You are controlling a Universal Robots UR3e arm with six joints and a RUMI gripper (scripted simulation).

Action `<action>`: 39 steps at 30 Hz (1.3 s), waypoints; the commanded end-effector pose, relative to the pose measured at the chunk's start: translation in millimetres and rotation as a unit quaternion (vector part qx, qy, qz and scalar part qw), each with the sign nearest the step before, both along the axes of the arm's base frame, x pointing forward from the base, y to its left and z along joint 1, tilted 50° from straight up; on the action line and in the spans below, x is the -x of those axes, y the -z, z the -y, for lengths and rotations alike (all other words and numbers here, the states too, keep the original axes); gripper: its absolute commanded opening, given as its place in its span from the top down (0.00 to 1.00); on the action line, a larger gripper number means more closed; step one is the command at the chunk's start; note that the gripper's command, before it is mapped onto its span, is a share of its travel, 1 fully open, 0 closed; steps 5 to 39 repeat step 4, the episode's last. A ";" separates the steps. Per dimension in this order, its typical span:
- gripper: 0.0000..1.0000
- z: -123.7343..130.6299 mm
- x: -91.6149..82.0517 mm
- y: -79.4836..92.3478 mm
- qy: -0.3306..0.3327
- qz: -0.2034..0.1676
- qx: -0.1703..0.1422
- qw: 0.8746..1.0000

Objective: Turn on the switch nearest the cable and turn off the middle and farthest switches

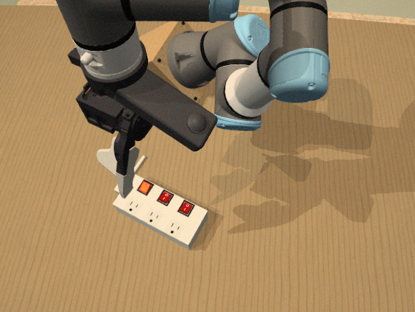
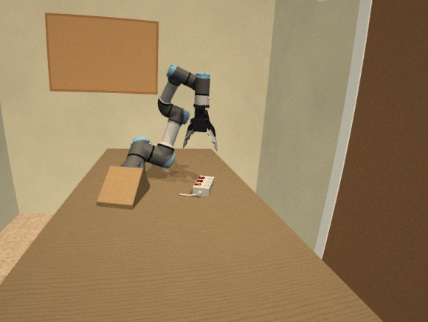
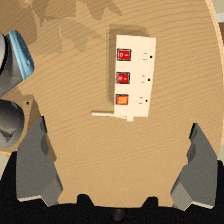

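Observation:
A white power strip (image 1: 168, 222) (image 2: 206, 186) (image 3: 142, 80) lies the right way up on the wooden table, with three red rocker switches and three sockets. A short cable stub (image 3: 102, 114) (image 2: 184, 194) leaves one end. The switch nearest the cable (image 1: 144, 187) (image 3: 122, 100) glows bright orange. The middle switch (image 1: 165, 197) (image 3: 122, 78) and the far switch (image 1: 186, 208) (image 3: 123, 54) are dark red. My gripper (image 2: 201, 142) (image 3: 119, 121) is open and empty, hanging high above the strip, its fingers well apart.
A wooden wedge block (image 2: 119, 186) stands on the table beside the robot base. The table's right edge (image 2: 258, 199) runs close to the strip, with a wall beyond it.

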State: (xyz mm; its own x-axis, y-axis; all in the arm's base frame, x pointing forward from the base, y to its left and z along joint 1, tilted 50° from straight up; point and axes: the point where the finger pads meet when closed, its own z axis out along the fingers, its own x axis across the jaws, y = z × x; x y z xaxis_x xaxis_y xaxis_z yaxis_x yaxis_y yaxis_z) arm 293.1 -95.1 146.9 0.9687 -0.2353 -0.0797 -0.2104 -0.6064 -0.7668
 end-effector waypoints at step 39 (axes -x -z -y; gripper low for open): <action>0.00 0.5 0.0 -0.1 0.000 0.000 0.001 1.000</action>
